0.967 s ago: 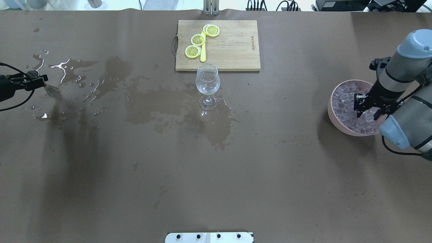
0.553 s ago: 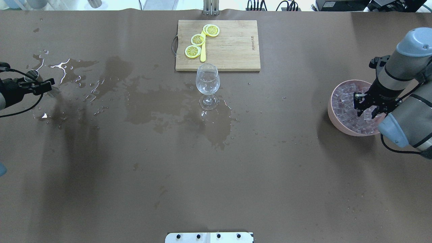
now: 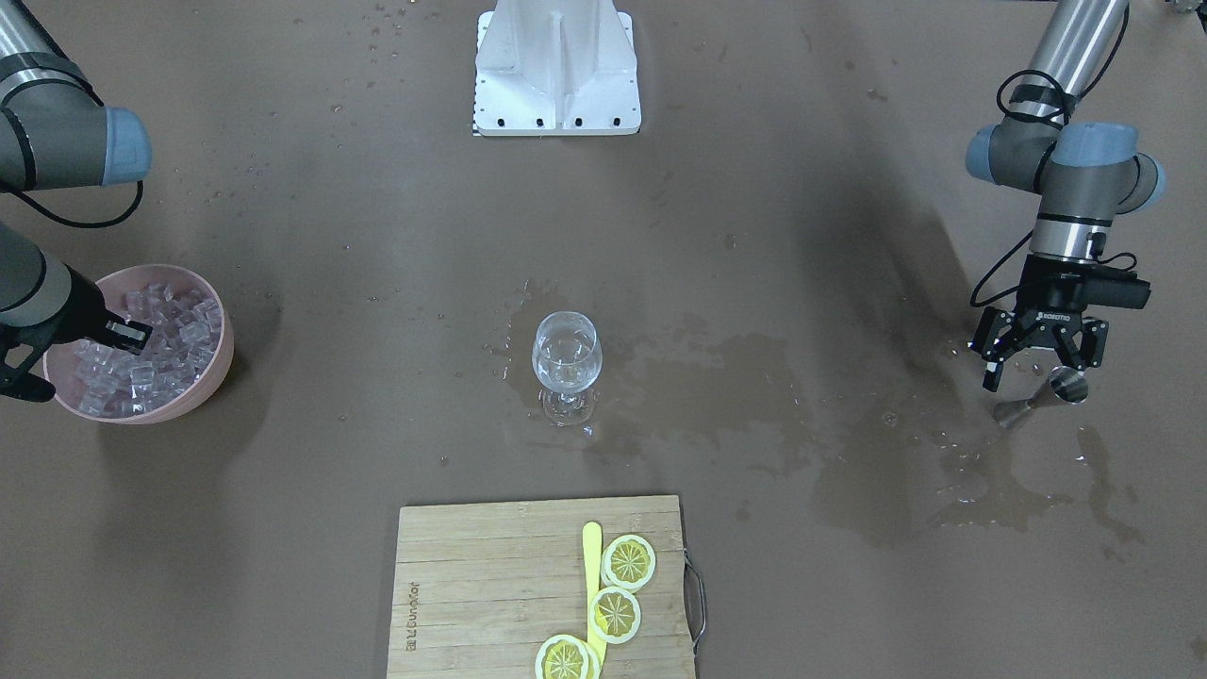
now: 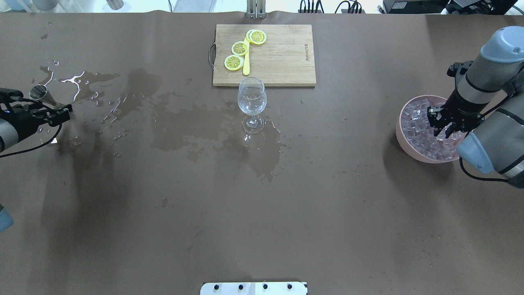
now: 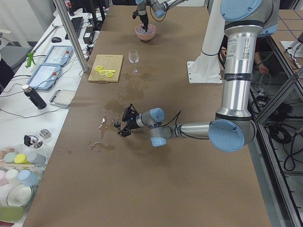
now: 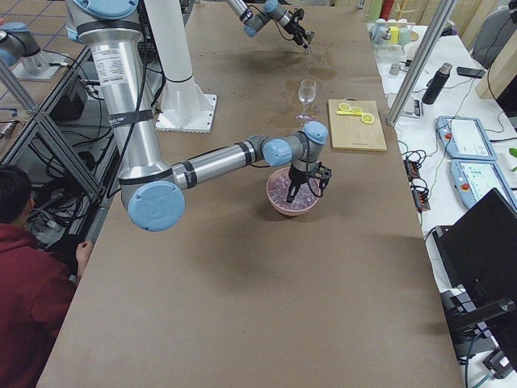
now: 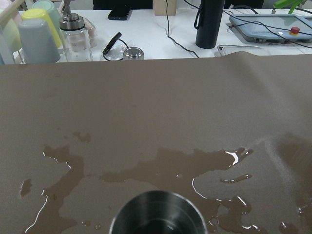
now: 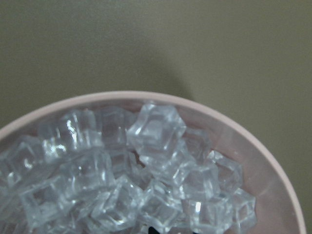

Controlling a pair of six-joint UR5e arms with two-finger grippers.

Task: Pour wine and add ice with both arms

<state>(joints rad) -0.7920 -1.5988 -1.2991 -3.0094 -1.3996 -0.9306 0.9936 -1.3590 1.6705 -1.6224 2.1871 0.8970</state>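
Left jaws (image 3: pixel 1042 372) had let go, spread beside the jigger (image 3: pixel 1064 385), now down on the table (image 4: pixel 262 205). Wine (image 3: pixel 566 375) sat in the glass (image 4: pixel 251 96); I judged pouring done. Right jaws (image 4: pixel 443 128) had just closed in the ice (image 4: pixel 415 123), most likely gripping a cube.

Lighting: bright, diffuse, from overhead. Broad soft shadows cross the brown paper table covering (image 4: pixel 262 229) at the overhead frame's left. White glare marks the spilled puddle (image 4: pixel 75 80) at upper left. Clear glassy ice cubes (image 8: pixel 156 129) show highlights.
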